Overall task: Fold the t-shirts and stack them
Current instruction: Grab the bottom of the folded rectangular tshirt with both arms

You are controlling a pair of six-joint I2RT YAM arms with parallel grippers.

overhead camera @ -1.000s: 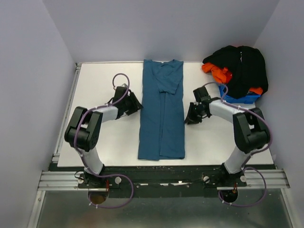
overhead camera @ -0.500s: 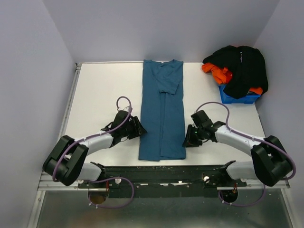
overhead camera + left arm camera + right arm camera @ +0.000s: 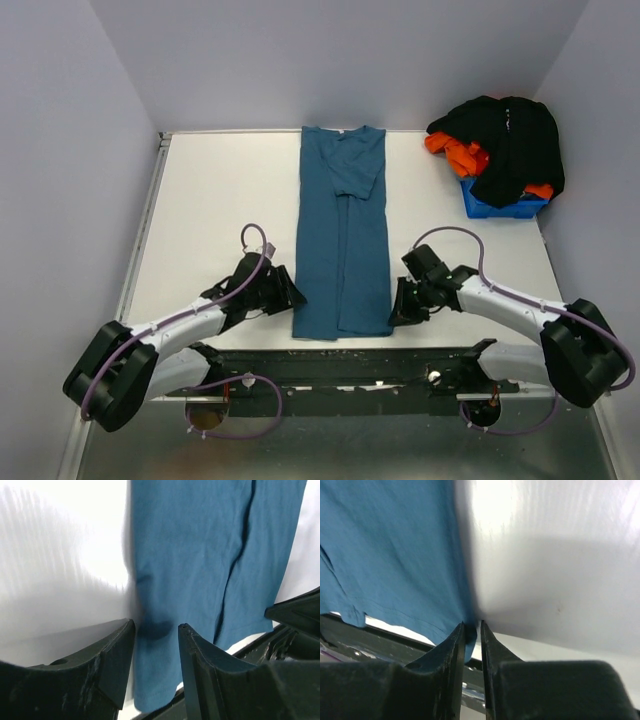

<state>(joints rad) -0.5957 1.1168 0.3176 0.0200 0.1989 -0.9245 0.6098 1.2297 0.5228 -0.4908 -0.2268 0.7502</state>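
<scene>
Fabric of the teal shirt lies flat down the middle of the table. It is narrowed to a long strip with both sides turned in, the collar at the far edge and the hem right at the near edge. That shape suggests the lengthwise folds are done and the next fold is hem toward collar, which would explain why both arms reach low to the two near corners.

The right gripper sits on the strip's right edge just above the hem. Its jaws are pressed almost together with a sliver of blue between them, but it is not yet closed on the teal shirt's corner. The left gripper is at the opposite edge and released: its jaws stand apart, one over bare table and the other over cloth. They straddle the edge without pinching it.

I judge the left must close on both layers before any lift, or the strip will come up skewed. Cloth this soft can slip so that only one layer is held, so a shallow pinch is the risk.

Well apart, at the far right corner, a heap of black and orange shirts hangs over a blue bin, waiting their turn.
</scene>
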